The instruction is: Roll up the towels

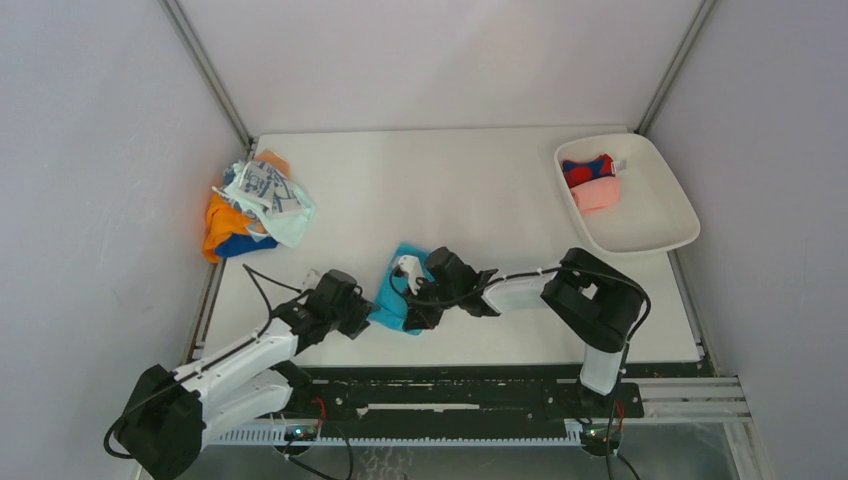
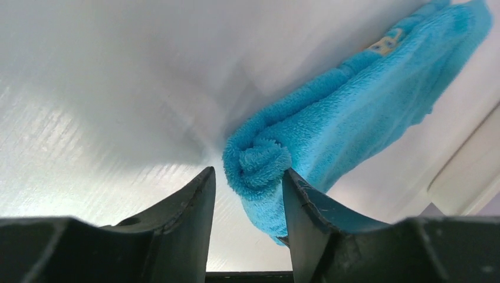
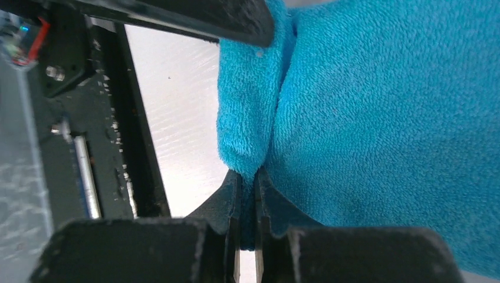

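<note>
A bright blue towel [image 1: 388,300] lies partly rolled near the table's front edge. In the left wrist view its rolled end [image 2: 259,162] sits between the fingertips of my left gripper [image 2: 249,177]. That gripper is open: the right finger touches the roll and the left finger stands apart from it. My right gripper [image 3: 247,177] is shut on a fold of the blue towel [image 3: 377,118] at its near edge. In the top view my left gripper [image 1: 365,315] is at the towel's left end and my right gripper [image 1: 420,310] at its right side.
A white tray [image 1: 660,240] at the back right holds a red-and-blue rolled towel [image 1: 587,170] and a pink one [image 1: 597,193]. A pile of unrolled towels [image 1: 255,205] lies at the left edge. The black base rail [image 1: 450,390] runs just in front of the front edge.
</note>
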Robot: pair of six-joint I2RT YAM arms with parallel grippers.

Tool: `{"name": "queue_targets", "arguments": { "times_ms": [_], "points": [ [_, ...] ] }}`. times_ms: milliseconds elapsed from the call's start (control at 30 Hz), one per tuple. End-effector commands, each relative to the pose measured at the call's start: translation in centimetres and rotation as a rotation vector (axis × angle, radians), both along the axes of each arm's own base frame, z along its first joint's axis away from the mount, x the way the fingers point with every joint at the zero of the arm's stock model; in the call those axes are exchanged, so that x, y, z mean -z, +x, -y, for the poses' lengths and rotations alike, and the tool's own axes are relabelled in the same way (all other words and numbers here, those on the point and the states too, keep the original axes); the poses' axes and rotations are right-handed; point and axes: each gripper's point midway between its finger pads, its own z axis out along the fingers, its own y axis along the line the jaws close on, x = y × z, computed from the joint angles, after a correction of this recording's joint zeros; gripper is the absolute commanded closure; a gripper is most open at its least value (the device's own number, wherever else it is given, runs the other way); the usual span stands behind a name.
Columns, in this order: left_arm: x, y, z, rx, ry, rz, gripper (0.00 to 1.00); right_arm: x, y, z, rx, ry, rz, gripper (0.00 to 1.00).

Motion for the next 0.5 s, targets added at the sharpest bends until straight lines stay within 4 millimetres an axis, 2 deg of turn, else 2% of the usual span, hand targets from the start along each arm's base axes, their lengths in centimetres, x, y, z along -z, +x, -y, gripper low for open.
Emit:
{"name": "queue_targets", "arguments": {
  "times_ms": [0, 267, 467],
  "points": [
    [-2.7, 2.2, -0.5, -0.031, 0.001, 0.134, 0.48, -1.1, -1.5, 0.1, -0.011, 0.112, -0.321, 1.0],
    [-5.4, 1.7, -0.4, 0.004, -0.093, 0.29, 0.38, -1.7, 0.9, 0.6, 0.104, 0.242, -0.627, 1.0],
    [-4.4, 0.7, 0.5, 0.044, -0.158, 0.279, 0.36, -0.8, 2.5, 1.4, 0.215, 0.274, -0.828, 1.0]
  ]
}}
